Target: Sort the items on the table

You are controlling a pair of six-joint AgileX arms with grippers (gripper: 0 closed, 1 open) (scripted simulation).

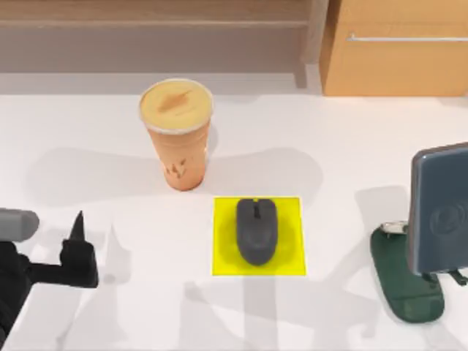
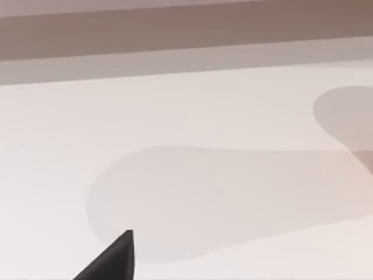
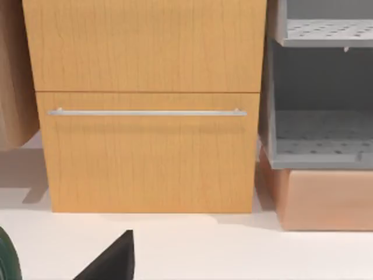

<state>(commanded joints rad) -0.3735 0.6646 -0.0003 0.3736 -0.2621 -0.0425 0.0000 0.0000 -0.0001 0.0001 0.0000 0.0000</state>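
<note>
The left gripper (image 1: pixel 77 245) hovers over the white worktop (image 1: pixel 102 139) at its left edge; whether its fingers are parted, I cannot tell. The dark oval mouse (image 1: pixel 256 230) lies on a flat yellow square (image 1: pixel 223 256). The orange lidded cup (image 1: pixel 178 135) stands upright behind. At the right, the slate phone (image 1: pixel 439 208), cut off, leans on a green stand (image 1: pixel 406 285).

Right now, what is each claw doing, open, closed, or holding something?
Left claw: near the table's left edge, holding nothing; open or closed cannot be told.
Right claw: faces the wooden cabinet; cannot be told.

Overhead view looking down on table (image 1: pixel 110 131), wrist views low, facing rearward
</note>
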